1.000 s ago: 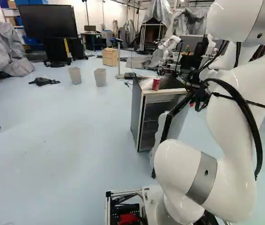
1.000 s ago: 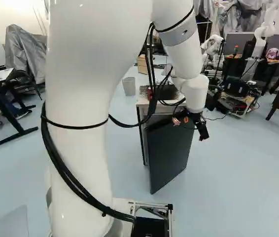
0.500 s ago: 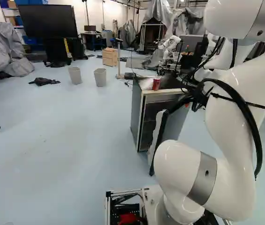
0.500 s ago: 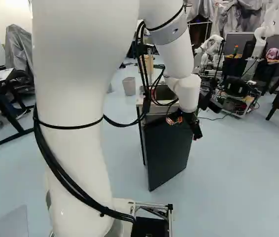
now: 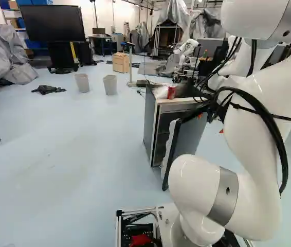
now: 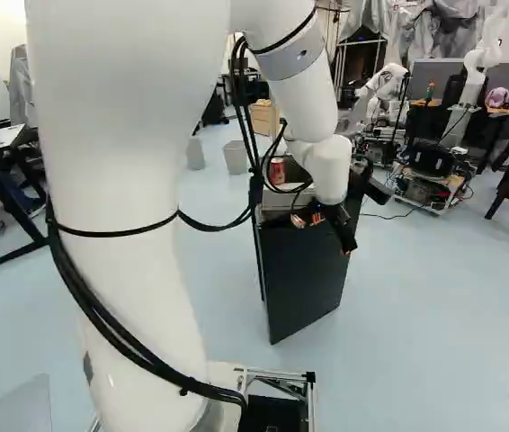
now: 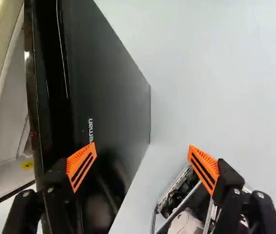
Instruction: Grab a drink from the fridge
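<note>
2 bins [image 5: 110, 85] beyond the fridge [image 5: 149, 123], claw [image 6: 324, 236] wide apart near its open door [image 6: 301, 281]

Black fridge door [image 6: 304, 279], red can [image 5: 171, 92]

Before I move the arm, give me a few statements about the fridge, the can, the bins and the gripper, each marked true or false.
1. The fridge door stands open. True.
2. The gripper has its fingers pressed together. False: they stand apart.
3. The red can lies on the floor. False: it stands on top of the fridge.
4. The gripper holds nothing. True.
5. Both gray bins lie tipped over. False: both stand upright.
</note>
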Tool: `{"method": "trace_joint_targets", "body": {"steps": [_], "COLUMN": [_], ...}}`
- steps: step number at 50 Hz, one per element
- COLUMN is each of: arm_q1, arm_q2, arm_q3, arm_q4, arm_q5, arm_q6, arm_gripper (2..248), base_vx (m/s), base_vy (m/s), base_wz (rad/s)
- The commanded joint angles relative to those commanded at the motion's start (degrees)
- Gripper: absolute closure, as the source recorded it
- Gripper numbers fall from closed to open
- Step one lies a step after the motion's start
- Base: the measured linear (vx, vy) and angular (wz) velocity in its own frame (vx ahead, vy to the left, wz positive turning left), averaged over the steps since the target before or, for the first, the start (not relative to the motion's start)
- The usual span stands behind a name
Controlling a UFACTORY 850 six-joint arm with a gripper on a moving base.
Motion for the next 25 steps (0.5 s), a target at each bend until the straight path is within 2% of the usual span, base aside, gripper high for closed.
{"method": "trace_joint_targets", "body": {"steps": [25], "arm_q1": [3.24], "arm_q2": [2.35], "arm_q3": [2.90], "arm_q4": [0.00], "arm_q5": [0.00], "arm_q6": [0.00], "arm_gripper": [3], "base_vx": [0.000], "base_vy": [0.000], "base_wz": [0.000]}}
